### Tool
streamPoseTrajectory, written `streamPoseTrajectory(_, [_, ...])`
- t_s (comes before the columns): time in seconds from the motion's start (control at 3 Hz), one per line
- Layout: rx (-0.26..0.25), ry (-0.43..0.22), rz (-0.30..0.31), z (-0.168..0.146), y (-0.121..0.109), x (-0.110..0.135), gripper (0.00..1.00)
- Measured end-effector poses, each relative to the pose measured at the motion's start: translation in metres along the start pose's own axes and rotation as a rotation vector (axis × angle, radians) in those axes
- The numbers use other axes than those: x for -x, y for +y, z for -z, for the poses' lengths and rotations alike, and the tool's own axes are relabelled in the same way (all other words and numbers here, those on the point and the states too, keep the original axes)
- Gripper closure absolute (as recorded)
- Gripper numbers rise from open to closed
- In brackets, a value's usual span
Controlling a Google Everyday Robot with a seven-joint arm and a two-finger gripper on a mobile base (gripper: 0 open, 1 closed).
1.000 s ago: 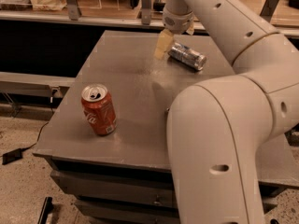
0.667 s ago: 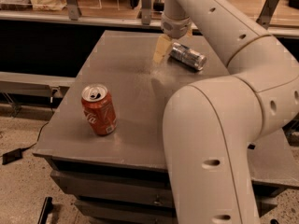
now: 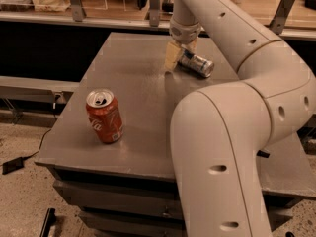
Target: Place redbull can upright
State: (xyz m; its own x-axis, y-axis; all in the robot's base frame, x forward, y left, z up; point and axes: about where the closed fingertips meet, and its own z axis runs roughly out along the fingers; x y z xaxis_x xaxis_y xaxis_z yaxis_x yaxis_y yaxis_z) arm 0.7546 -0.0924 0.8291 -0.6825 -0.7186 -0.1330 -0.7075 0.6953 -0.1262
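The redbull can [image 3: 197,63], slim and silver with blue patches, lies on its side at the back of the grey table [image 3: 133,78]. My gripper [image 3: 180,53] comes down from above at the can's left end. Its pale fingers [image 3: 171,57] stand apart on either side of that end, and the can rests on the table between them. My arm's large cream links fill the right half of the view and hide the table's right part.
A red Coca-Cola can [image 3: 104,116] stands upright near the table's front left. A railing with posts [image 3: 76,4] runs behind the table. A dark cable and plug [image 3: 12,164] lie on the floor at the left.
My gripper has moved lower, from above the redbull can to its left end. The can has shifted slightly, and the red can has not moved.
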Motion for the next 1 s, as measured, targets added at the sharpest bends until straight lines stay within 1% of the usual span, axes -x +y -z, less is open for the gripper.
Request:
streamPoseTrajectory(0.33, [-0.001, -0.002, 0.0, 0.0032, -0.0007, 0.0012, 0.74])
streamPoseTrajectory(0.67, [-0.001, -0.002, 0.0, 0.0044, -0.0009, 0.0013, 0.96])
streamPoseTrajectory(1.0, [-0.028, -0.036, -0.009, 0.0119, -0.0105, -0.0033, 1.0])
